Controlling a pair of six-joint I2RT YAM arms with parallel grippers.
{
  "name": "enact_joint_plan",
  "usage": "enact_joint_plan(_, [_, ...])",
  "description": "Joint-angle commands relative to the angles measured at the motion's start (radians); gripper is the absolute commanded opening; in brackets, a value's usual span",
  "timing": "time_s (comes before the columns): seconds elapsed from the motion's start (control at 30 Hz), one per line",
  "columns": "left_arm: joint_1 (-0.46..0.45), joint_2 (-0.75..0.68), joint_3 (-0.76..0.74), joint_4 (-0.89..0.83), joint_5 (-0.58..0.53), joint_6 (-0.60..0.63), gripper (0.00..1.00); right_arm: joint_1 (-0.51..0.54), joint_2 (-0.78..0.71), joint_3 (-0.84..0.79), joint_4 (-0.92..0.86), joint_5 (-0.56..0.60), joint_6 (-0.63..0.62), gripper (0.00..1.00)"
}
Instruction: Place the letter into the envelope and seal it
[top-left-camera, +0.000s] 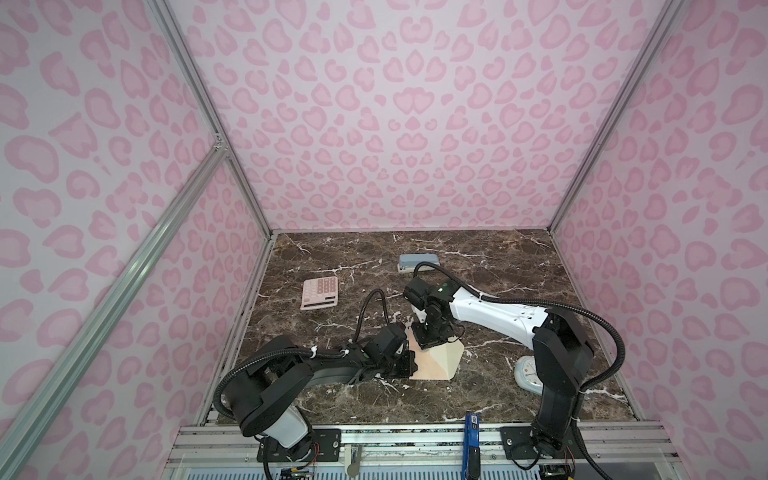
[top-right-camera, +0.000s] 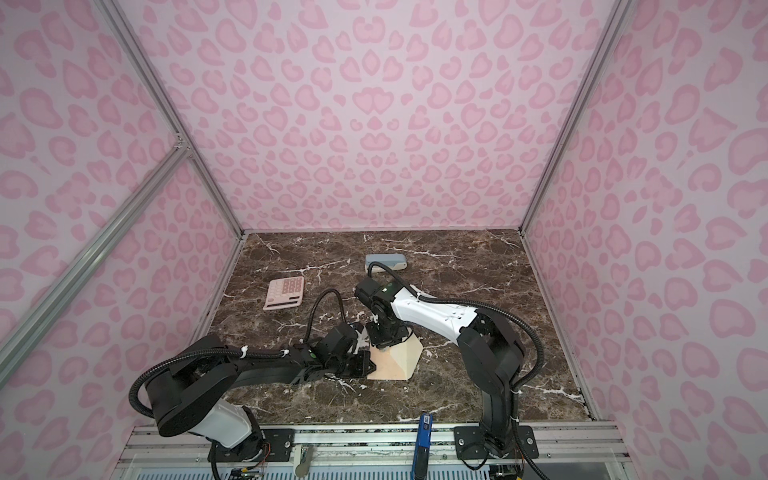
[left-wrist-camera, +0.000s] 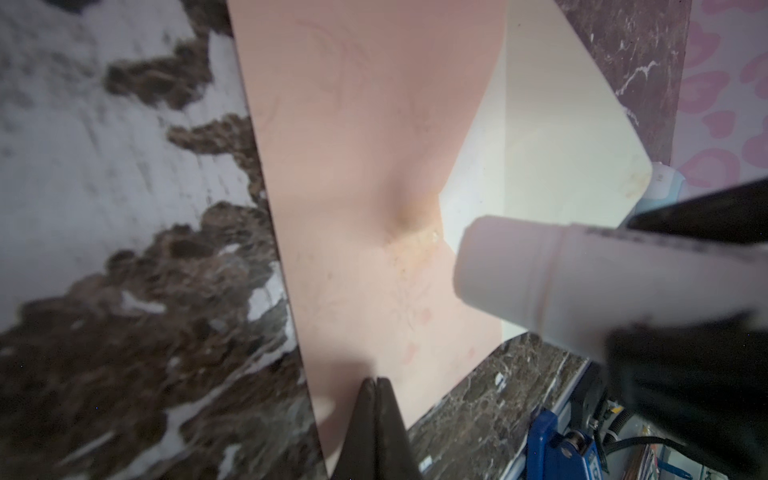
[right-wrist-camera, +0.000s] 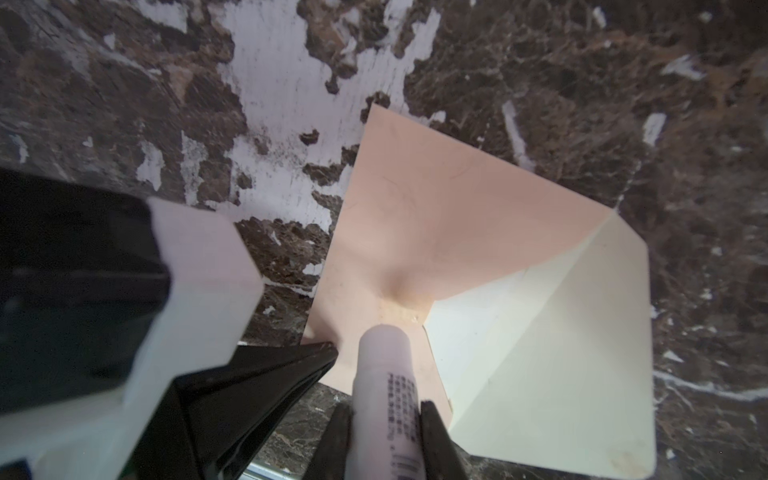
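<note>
The peach envelope (top-left-camera: 430, 370) (top-right-camera: 386, 368) lies on the marble table with its cream flap (top-left-camera: 451, 353) (right-wrist-camera: 561, 332) folded open. My left gripper (left-wrist-camera: 376, 380) (top-left-camera: 409, 361) is shut, and its joined tips rest on the envelope (left-wrist-camera: 361, 166) near one short edge. My right gripper (right-wrist-camera: 384, 409) (top-left-camera: 430, 340) is shut on a white glue stick (right-wrist-camera: 384, 374) (left-wrist-camera: 561, 278), whose tip points down at the envelope (right-wrist-camera: 436, 216) close to the mouth. I cannot tell whether the tip touches the paper. The letter is out of view.
A pink calculator (top-left-camera: 319, 293) lies at the left and a blue-grey case (top-left-camera: 419, 262) further back. A pale blue clock (top-left-camera: 525, 374) lies beside the right arm. A blue tool (top-left-camera: 471, 432) sits on the front rail. Patterned walls enclose three sides.
</note>
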Motion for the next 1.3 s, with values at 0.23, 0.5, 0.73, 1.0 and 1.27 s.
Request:
enact_joint_plan(0.23, [0.000,0.001,0.004,-0.078,-0.010,0.014,0.04,-0.011,0.041,0.015,-0.015,-0.009,-0.011,0.04])
enact_joint_plan(0.5, [0.000,0.004,0.005,-0.078,-0.005,0.015,0.04,-0.010,0.066,0.030,-0.016,-0.012,-0.020,0.03])
enact_joint_plan(0.73, [0.000,-0.002,0.007,-0.082,-0.005,0.017,0.04,-0.010,0.090,0.031,-0.017,-0.014,-0.028,0.03])
enact_joint_plan(1.0, [0.000,-0.005,0.008,-0.082,-0.004,0.020,0.04,-0.012,0.131,0.036,-0.031,0.007,-0.043,0.02])
enact_joint_plan(1.27, [0.000,-0.003,0.010,-0.079,-0.002,0.021,0.04,-0.013,0.162,0.037,-0.061,0.050,-0.059,0.01])
